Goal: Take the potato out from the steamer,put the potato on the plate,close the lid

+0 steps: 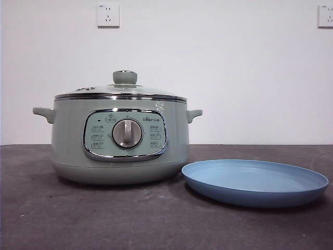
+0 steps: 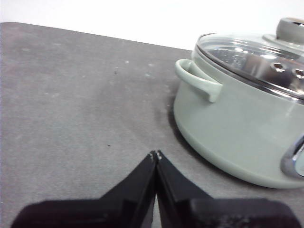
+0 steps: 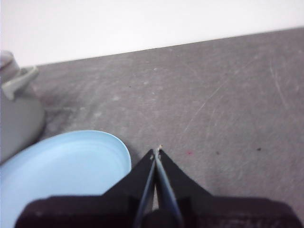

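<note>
The sage-green steamer [image 1: 119, 143] stands left of centre on the dark table, with its glass lid [image 1: 122, 92] on and the green knob [image 1: 125, 77] on top. The light-blue plate [image 1: 255, 182] lies empty to its right. The potato is hidden. My left gripper [image 2: 155, 154] is shut and empty, beside the steamer [image 2: 242, 133] near its side handle [image 2: 197, 80]. My right gripper [image 3: 156, 151] is shut and empty, just off the plate's rim [image 3: 124, 156]. Neither arm shows in the front view.
A white wall with two power sockets [image 1: 108, 15] stands behind the table. The dark grey tabletop [image 1: 78, 219] stretches in front of the steamer and the plate.
</note>
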Action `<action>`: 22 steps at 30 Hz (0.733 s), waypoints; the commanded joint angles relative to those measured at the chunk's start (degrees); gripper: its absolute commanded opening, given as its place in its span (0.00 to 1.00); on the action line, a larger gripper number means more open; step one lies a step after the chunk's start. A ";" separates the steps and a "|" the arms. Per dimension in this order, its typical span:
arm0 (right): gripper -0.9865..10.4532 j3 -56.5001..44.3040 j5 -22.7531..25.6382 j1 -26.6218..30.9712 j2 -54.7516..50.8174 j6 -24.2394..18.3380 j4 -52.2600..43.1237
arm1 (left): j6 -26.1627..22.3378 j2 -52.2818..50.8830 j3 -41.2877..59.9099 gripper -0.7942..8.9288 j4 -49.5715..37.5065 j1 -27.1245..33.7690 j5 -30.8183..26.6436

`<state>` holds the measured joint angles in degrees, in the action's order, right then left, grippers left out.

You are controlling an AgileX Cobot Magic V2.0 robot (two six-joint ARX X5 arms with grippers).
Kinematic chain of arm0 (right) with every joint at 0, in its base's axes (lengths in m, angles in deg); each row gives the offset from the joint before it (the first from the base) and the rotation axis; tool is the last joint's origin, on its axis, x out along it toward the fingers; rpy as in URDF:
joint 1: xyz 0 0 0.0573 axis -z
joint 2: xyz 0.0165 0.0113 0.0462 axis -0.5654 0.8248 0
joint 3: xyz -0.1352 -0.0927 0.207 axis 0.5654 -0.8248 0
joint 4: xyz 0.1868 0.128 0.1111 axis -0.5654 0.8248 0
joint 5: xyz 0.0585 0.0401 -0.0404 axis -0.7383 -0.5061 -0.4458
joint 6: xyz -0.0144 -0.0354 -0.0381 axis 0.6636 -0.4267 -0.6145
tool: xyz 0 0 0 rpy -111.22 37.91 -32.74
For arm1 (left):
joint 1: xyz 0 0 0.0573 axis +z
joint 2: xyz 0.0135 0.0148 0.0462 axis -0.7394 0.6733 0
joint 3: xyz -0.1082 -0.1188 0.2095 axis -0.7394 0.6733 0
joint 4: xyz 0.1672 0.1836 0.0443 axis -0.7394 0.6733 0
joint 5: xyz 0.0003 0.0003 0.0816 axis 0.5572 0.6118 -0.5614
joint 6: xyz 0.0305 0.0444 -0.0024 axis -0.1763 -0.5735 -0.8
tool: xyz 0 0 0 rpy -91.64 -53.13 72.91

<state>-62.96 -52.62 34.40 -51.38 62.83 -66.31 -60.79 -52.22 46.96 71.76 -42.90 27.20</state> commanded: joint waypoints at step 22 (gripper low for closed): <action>0.08 19.63 -8.28 -0.15 10.51 16.13 7.45 | 6.54 7.85 -14.91 0.07 6.51 0.07 8.98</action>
<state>-44.93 -60.25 34.40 -41.87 81.19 -58.92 -53.38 -45.24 32.77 78.33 -42.90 35.27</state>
